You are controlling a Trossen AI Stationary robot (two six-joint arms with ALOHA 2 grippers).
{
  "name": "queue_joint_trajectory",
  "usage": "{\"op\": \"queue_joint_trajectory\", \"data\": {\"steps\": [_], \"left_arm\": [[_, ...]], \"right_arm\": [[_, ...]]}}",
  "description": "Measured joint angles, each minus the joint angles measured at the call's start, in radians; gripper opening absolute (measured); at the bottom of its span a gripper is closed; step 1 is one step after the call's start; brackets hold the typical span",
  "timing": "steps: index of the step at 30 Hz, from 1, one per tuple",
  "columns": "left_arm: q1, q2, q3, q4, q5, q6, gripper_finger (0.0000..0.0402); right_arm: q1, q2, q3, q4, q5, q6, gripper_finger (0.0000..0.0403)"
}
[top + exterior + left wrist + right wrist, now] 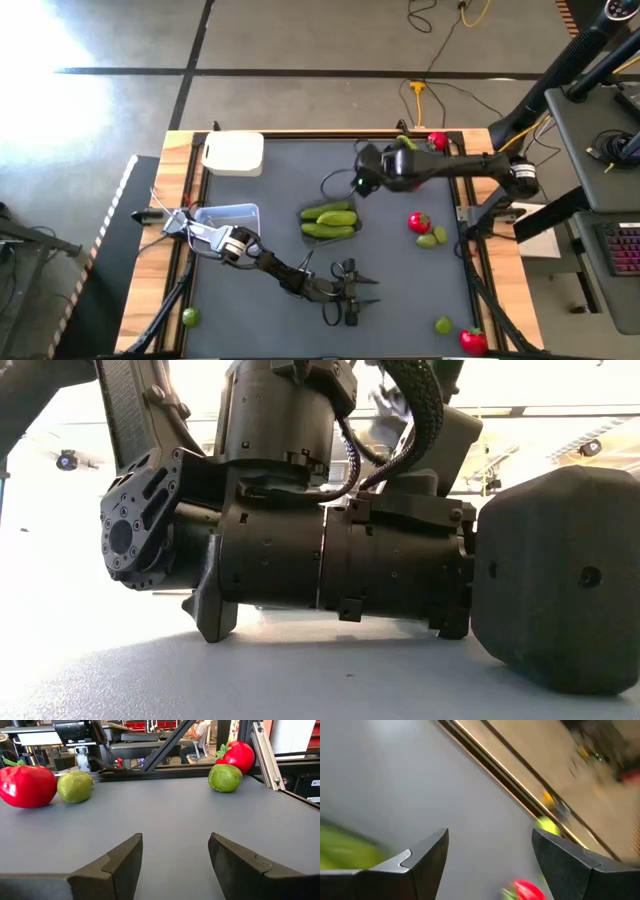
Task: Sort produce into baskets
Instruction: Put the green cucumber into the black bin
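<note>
I see my left gripper (175, 865) low over the grey worktop (165, 805), fingers apart and empty; ahead of it on one side lie a red fruit (26, 785) touching a lime (75, 786), on the other a second lime (225, 777) against another red fruit (239, 755) by the worktop's edge; my right gripper (345, 182) hangs with fingers spread, holding nothing, just beside the smoky basket of cucumbers (329, 220); the clear basket (230, 215) and white basket (233, 154) sit behind my left arm.
</note>
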Motion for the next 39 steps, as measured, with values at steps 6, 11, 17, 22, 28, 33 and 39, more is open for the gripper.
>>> {"op": "queue_joint_trajectory", "data": {"steps": [6,11,17,22,28,33,39], "left_arm": [[0.0,0.0,0.0,-0.001,0.0,-0.001,0.0209],[0.0,0.0,-0.001,-0.002,0.0,-0.002,0.0209],[0.0,0.0,-0.001,-0.011,0.0,-0.004,0.0209],[-0.001,0.0,-0.001,-0.013,0.0,-0.003,0.0209],[-0.001,-0.002,-0.001,-0.022,-0.003,-0.002,0.021],[0.0,-0.002,-0.008,-0.025,-0.01,0.0,0.021],[0.0,-0.011,-0.023,-0.026,-0.013,0.005,0.021]], "right_arm": [[-0.224,0.041,-0.047,-0.055,-0.144,-0.06,0.0288],[-0.396,0.102,-0.049,-0.054,-0.2,-0.118,0.0322],[-0.559,0.178,-0.049,-0.043,-0.201,-0.187,0.0358],[-0.654,0.241,-0.049,-0.022,-0.22,-0.245,0.0361],[-0.742,0.303,-0.049,0.063,-0.338,-0.261,0.0361],[-0.773,0.344,-0.049,0.1,-0.422,-0.259,0.0361],[-0.776,0.384,-0.045,0.108,-0.508,-0.259,0.0337]]}}
